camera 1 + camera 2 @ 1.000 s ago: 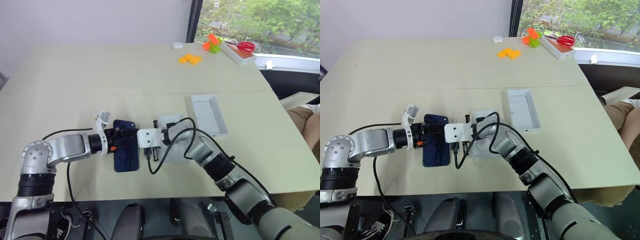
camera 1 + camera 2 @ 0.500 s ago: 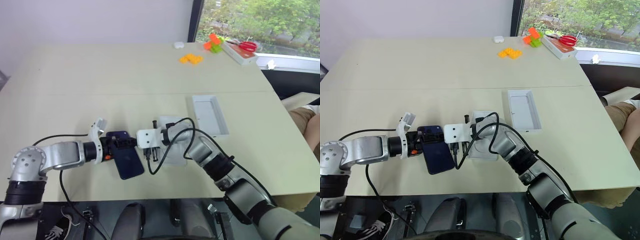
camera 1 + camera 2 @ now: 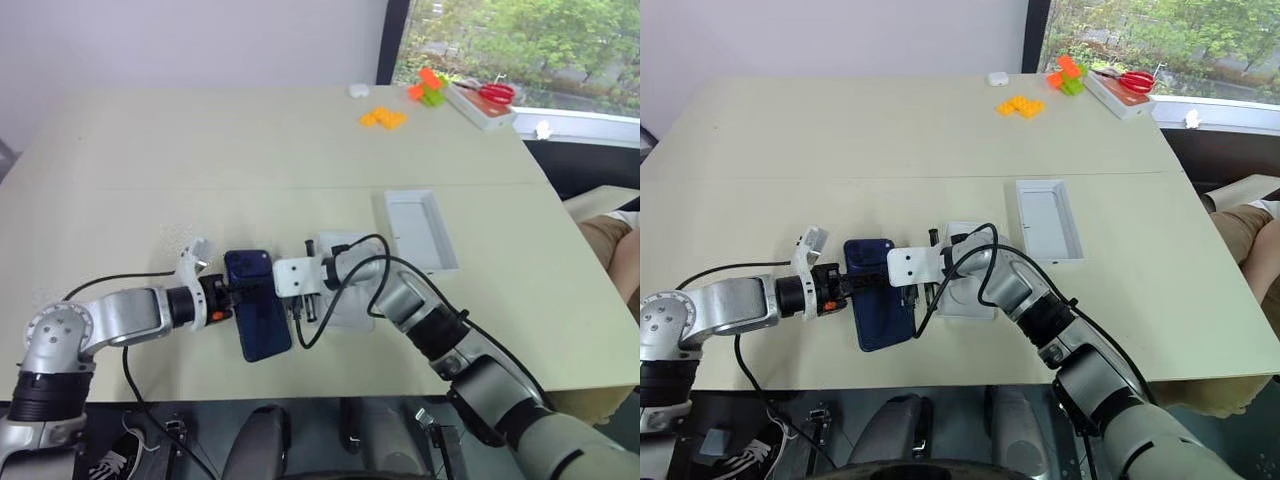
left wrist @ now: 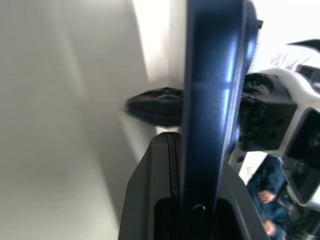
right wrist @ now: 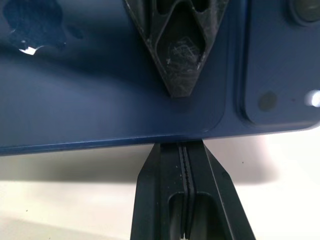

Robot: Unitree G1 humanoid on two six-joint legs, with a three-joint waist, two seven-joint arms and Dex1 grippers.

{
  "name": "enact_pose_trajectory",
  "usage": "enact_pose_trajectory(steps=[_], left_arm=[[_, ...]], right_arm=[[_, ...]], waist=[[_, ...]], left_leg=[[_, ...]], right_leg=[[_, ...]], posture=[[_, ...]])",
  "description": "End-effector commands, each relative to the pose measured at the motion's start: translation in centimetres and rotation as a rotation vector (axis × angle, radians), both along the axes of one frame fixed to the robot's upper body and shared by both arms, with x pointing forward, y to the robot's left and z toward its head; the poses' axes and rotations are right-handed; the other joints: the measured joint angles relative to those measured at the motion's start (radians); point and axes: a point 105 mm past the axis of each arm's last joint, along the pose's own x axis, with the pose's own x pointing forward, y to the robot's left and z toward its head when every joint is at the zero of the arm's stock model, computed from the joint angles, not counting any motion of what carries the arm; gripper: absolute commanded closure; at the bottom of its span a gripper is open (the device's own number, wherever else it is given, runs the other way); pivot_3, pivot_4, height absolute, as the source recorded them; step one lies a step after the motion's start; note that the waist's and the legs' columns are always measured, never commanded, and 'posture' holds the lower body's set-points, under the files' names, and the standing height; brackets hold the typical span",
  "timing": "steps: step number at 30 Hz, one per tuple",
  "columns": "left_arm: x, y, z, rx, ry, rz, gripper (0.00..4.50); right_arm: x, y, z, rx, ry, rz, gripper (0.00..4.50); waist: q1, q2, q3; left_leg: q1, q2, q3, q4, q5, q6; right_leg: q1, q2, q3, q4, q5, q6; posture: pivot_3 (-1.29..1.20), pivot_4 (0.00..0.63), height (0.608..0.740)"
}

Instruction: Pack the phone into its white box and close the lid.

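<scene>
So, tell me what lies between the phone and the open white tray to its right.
The shut right gripper, with a flat white box piece on the table under its arm; the left eye view shows it.

I work in an office-like room: large plain beige table (image 3: pixel 250 140), bare wall, window (image 3: pixel 520 40) onto trees.

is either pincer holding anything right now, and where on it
The left pincer is shut on the phone, its fingers across the two flat faces at the long edge near the camera end. The right pincer, shut, holds nothing.
</scene>
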Motion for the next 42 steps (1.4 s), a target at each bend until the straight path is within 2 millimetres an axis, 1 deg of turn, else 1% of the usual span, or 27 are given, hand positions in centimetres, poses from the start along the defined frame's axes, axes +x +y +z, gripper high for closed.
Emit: enact_pose_trajectory(steps=[1, 6, 11, 12, 13, 15, 17, 18, 20, 21, 22, 24, 25, 28, 29, 31, 33, 34, 35, 36, 38, 39, 41, 42], left_arm=[[0.0, 0.1, 1.3, -0.034, -0.048, -0.014, 4.47], [0.3, 1.1, 1.6, -0.076, -0.043, -0.003, 4.47], [-0.3, 2.8, 1.4, -0.151, -0.004, -0.013, 4.47], [-0.4, 3.2, 1.7, -0.183, -0.005, -0.019, 4.47], [-0.7, 3.6, 1.8, -0.21, 0.001, -0.029, 4.47], [-1.0, 4.1, 1.9, -0.243, 0.012, -0.043, 4.47], [-1.4, 4.5, 2.4, -0.289, 0.014, -0.07, 4.5], [-1.3, 4.9, 2.6, -0.309, 0.016, -0.067, 4.5], [-1.0, 5.5, 2.9, -0.341, 0.017, -0.055, 4.5], [-0.9, 5.7, 3.1, -0.354, 0.016, -0.05, 4.5], [-0.7, 5.8, 3.2, -0.365, 0.016, -0.05, 4.5], [-0.5, 6.0, 3.4, -0.373, 0.016, -0.052, 4.5], [-0.4, 6.0, 3.4, -0.374, 0.019, -0.053, 4.5], [-0.4, 5.6, 3.9, -0.4, 0.006, -0.083, 4.5], [-0.4, 5.6, 4.2, -0.411, 0.0, -0.09, 4.5], [-0.3, 5.6, 4.4, -0.418, -0.006, -0.096, 4.5], [-0.4, 5.3, 4.6, -0.407, -0.013, -0.119, 4.5], [-0.4, 5.2, 4.7, -0.404, -0.018, -0.124, 4.5], [-0.4, 5.0, 4.8, -0.407, -0.023, -0.134, 4.5], [-0.2, 4.7, 4.9, -0.41, -0.027, -0.139, 4.5], [0.1, 3.6, 5.6, -0.445, -0.048, -0.181, 4.5], [0.4, 3.0, 5.5, -0.437, -0.05, -0.189, 4.5], [0.8, 2.3, 5.3, -0.421, -0.049, -0.192, 4.5], [0.9, 1.3, 5.3, -0.399, -0.059, -0.22, 4.5]], right_arm=[[-0.1, 0.2, 0.4, 0.012, 0.023, 0.001, 4.5], [0.0, 0.2, 2.0, 0.07, 0.056, -0.01, 4.5], [0.4, -0.4, 3.9, 0.149, 0.101, -0.048, 4.5], [0.6, -0.5, 4.6, 0.176, 0.11, -0.06, 4.5], [0.7, -0.5, 5.7, 0.233, 0.157, -0.085, 4.5], [0.8, -0.6, 7.1, 0.303, 0.221, -0.11, 4.5], [0.9, -0.7, 8.7, 0.385, 0.312, -0.142, 3.96], [0.9, -1.1, 9.2, 0.405, 0.332, -0.153, 3.59], [0.8, -1.8, 9.9, 0.432, 0.371, -0.17, 2.63], [0.7, -2.0, 10.2, 0.443, 0.391, -0.177, 2.0], [0.6, -2.6, 10.1, 0.442, 0.397, -0.189, 1.57], [0.5, -3.3, 10.0, 0.433, 0.397, -0.205, 0.47], [0.4, -3.7, 9.9, 0.432, 0.398, -0.211, 0.03], [-0.4, -5.5, 9.6, 0.408, 0.372, -0.206, 0.03], [-0.9, -6.4, 9.5, 0.39, 0.382, -0.207, 0.03], [-1.5, -7.5, 9.3, 0.358, 0.388, -0.209, 0.03], [-1.6, -8.6, 8.8, 0.328, 0.396, -0.244, 0.03], [-1.7, -9.0, 8.5, 0.311, 0.401, -0.255, 0.03], [-1.6, -9.9, 8.0, 0.283, 0.392, -0.278, 0.03], [-1.1, -10.7, 7.9, 0.292, 0.399, -0.321, 0.03], [-0.8, -12.0, 7.8, 0.288, 0.39, -0.347, 0.03], [-0.9, -12.4, 7.8, 0.286, 0.394, -0.344, 0.03], [-1.1, -12.8, 7.7, 0.281, 0.398, -0.334, 0.03], [-1.7, -13.3, 7.7, 0.284, 0.416, -0.3, 0.03]], waist=[[0.001, 0.0, 0.0], [0.001, 0.0, 0.0], [0.0, 0.0, 0.0], [0.0, 0.0, 0.0], [-0.001, 0.0, 0.0], [-0.001, 0.0, 0.001], [0.0, 0.0, 0.001], [0.0, 0.0, 0.001], [0.001, 0.0, 0.001], [0.003, 0.001, 0.001], [0.005, 0.001, 0.001], [0.006, 0.001, 0.001], [0.006, 0.001, 0.001], [0.004, 0.001, 0.001], [0.004, 0.0, 0.001], [0.004, 0.0, 0.001], [0.002, 0.0, 0.001], [0.0, 0.0, 0.001], [0.0, 0.0, 0.001], [0.001, 0.0, 0.001], [0.005, 0.0, 0.001], [0.005, 0.0, 0.001], [0.008, 0.001, 0.001], [0.007, 0.0, 0.001]], left_leg=[[0.0, 0.0, 0.0, 0.0, 0.0, 0.0], [-0.001, 0.0, 0.0, 0.0, 0.0, 0.0], [-0.002, 0.0, 0.0, 0.0, 0.0, 0.001], [-0.002, 0.0, 0.0, 0.0, -0.001, 0.001], [-0.002, 0.0, 0.0, 0.0, -0.001, 0.001], [-0.003, 0.0, 0.0, 0.0, -0.001, 0.002], [-0.003, 0.0, 0.0, 0.0, -0.001, 0.002], [-0.003, 0.0, 0.0, 0.0, -0.001, 0.002], [-0.003, 0.0, -0.001, 0.0, -0.001, 0.002], [-0.003, 0.0, -0.001, 0.0, -0.002, 0.003], [-0.004, 0.0, -0.001, 0.0, -0.002, 0.003], [-0.004, -0.001, -0.001, 0.0, -0.002, 0.004], [-0.005, -0.001, -0.001, 0.0, -0.002, 0.004], [-0.006, -0.001, 0.0, 0.0, -0.003, 0.006], [-0.007, -0.001, 0.0, 0.0, -0.003, 0.006], [-0.015, -0.002, 0.0, 0.002, -0.003, 0.006], [-0.022, -0.002, 0.001, 0.003, -0.002, 0.004], [-0.022, -0.002, 0.001, 0.003, -0.002, 0.003], [-0.022, -0.002, 0.001, 0.003, -0.002, 0.003], [-0.022, -0.001, 0.001, 0.003, -0.003, 0.005], [-0.021, -0.001, 0.001, 0.003, -0.003, 0.005], [-0.021, -0.002, 0.001, 0.003, -0.003, 0.005], [-0.021, -0.002, 0.002, 0.005, -0.003, 0.005], [-0.021, -0.002, 0.001, 0.007, -0.003, 0.006]], right_leg=[[0.0, 0.0, 0.0, 0.0, 0.0, 0.0], [-0.001, 0.0, 0.0, 0.0, 0.0, 0.0], [-0.002, 0.0, -0.001, 0.0, 0.001, 0.001], [-0.002, 0.0, -0.001, 0.0, 0.0, 0.001], [-0.002, 0.0, -0.001, 0.0, 0.0, 0.001], [-0.002, 0.0, -0.001, 0.0, 0.0, 0.001], [-0.002, 0.0, -0.001, 0.0, 0.0, 0.001], [-0.002, 0.0, -0.001, 0.0, 0.0, 0.0], [-0.002, 0.0, -0.002, 0.0, 0.0, 0.0], [-0.002, -0.001, -0.002, 0.0, 0.0, 0.0], [-0.002, -0.001, -0.002, 0.0, 0.0, 0.0], [-0.002, -0.002, -0.003, -0.001, 0.0, 0.0], [-0.002, -0.002, -0.003, -0.001, 0.0, 0.0], [-0.003, -0.003, -0.002, -0.001, 0.002, 0.003], [-0.004, -0.003, -0.002, -0.001, 0.002, 0.003], [-0.012, -0.003, -0.002, 0.0, 0.002, 0.003], [-0.02, -0.005, -0.002, 0.001, 0.002, 0.003], [-0.021, -0.005, -0.002, 0.001, 0.002, 0.003], [-0.021, -0.005, -0.001, 0.001, 0.002, 0.003], [-0.021, -0.005, -0.001, 0.002, 0.002, 0.003], [-0.02, -0.005, -0.001, 0.001, 0.002, 0.003], [-0.02, -0.005, -0.001, 0.001, 0.002, 0.003], [-0.019, -0.005, -0.001, 0.001, 0.002, 0.003], [-0.018, -0.005, -0.001, 0.002, 0.002, 0.003]], posture=[[0.0, 0.15, 0.74], [0.0, 0.15, 0.74], [0.0, 0.15, 0.74], [0.0, 0.15, 0.74], [0.0, 0.15, 0.74], [0.0, 0.15, 0.74], [0.0, 0.15, 0.74], [0.0, 0.15, 0.74], [0.0, 0.15, 0.74], [0.0, 0.15, 0.74], [0.0, 0.15, 0.74], [0.0, 0.15, 0.74], [0.0, 0.15, 0.74], [0.0, 0.15, 0.74], [0.0, 0.15, 0.74], [0.0, 0.15, 0.74], [0.0, 0.15, 0.74], [0.0, 0.15, 0.74], [0.0, 0.15, 0.74], [0.0, 0.15, 0.74], [0.0, 0.15, 0.74], [0.0, 0.15, 0.74], [0.0, 0.15, 0.74], [0.0, 0.15, 0.74]])
